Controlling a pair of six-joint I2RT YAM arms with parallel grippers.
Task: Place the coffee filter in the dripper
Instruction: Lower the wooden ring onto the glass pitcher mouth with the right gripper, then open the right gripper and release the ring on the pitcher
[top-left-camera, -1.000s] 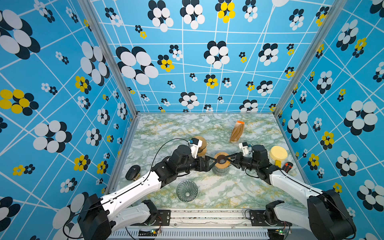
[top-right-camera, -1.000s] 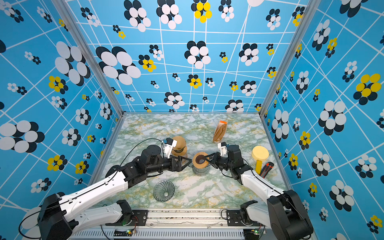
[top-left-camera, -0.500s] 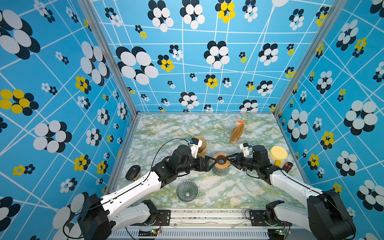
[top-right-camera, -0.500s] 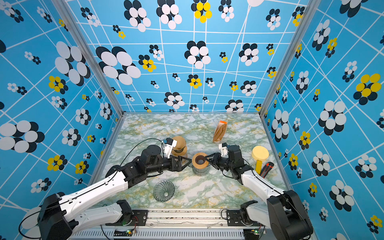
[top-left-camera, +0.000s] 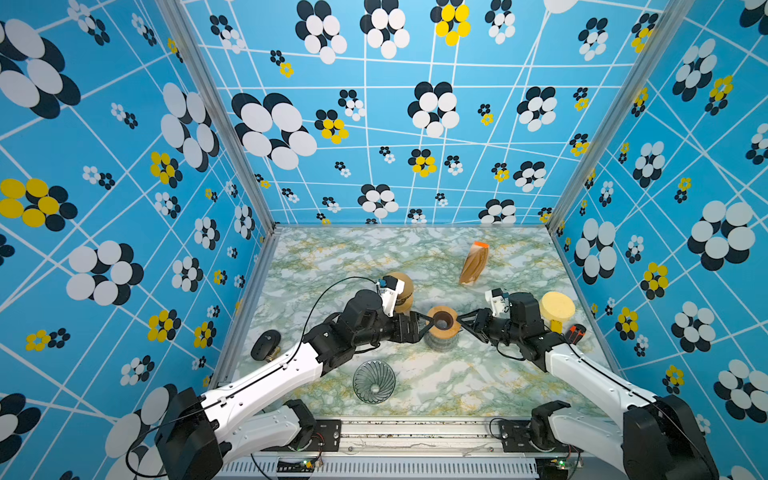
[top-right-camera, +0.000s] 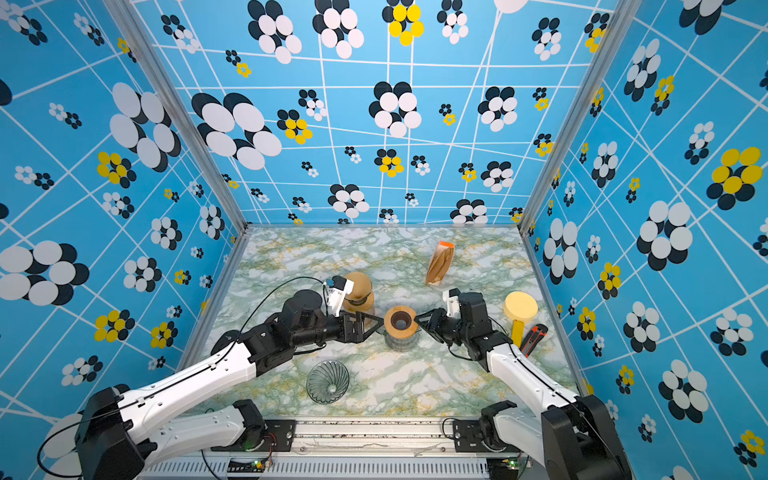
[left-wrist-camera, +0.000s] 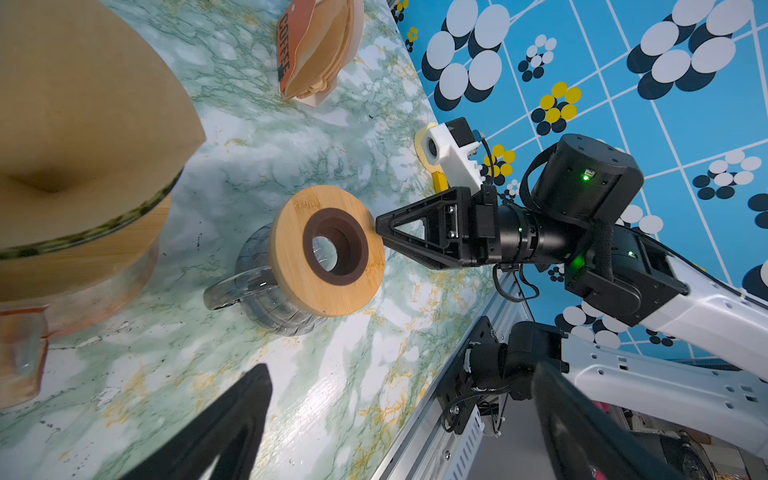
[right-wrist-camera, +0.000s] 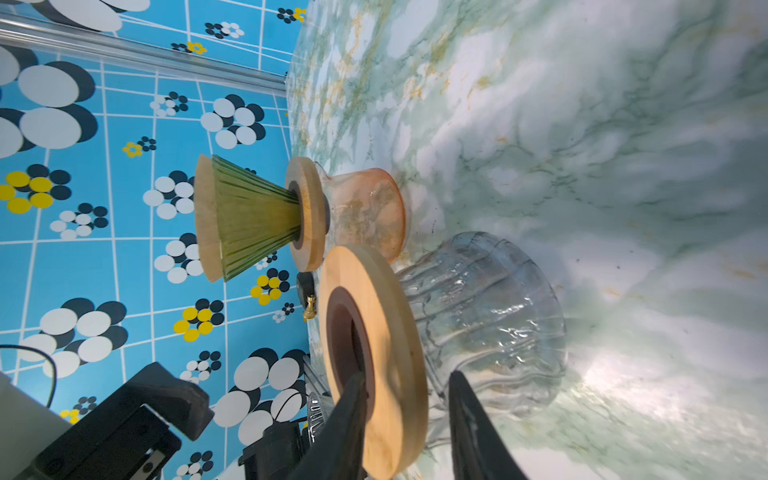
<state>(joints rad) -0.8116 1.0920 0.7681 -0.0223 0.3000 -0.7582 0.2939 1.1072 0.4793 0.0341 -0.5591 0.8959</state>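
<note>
- Two arms meet at mid-table. The left gripper (top-left-camera: 426, 328) has its jaws spread wide, just beside the wooden collar (top-left-camera: 440, 335).
- The right gripper (top-left-camera: 462, 323) has its jaws partly apart, straddling that collar's rim. One finger (right-wrist-camera: 353, 399) lies over the top face. The other (right-wrist-camera: 469, 415) sits below it, with a gap showing.
- There are two glass carafes, each with one collar: the clear carafe (top-left-camera: 440, 344) in the middle and the orange-tinted carafe (right-wrist-camera: 365, 212) behind the left wrist.
- There are two drippers. The green dripper (right-wrist-camera: 253, 220) sits on the orange-tinted carafe with one brown coffee filter (top-left-camera: 401, 282) seated in it. The clear dripper (top-left-camera: 374, 382) lies alone near the table's (top-left-camera: 332, 257) front edge.
- One pack of filters (top-left-camera: 473, 264) stands toward the back, well apart from both drippers.
</note>
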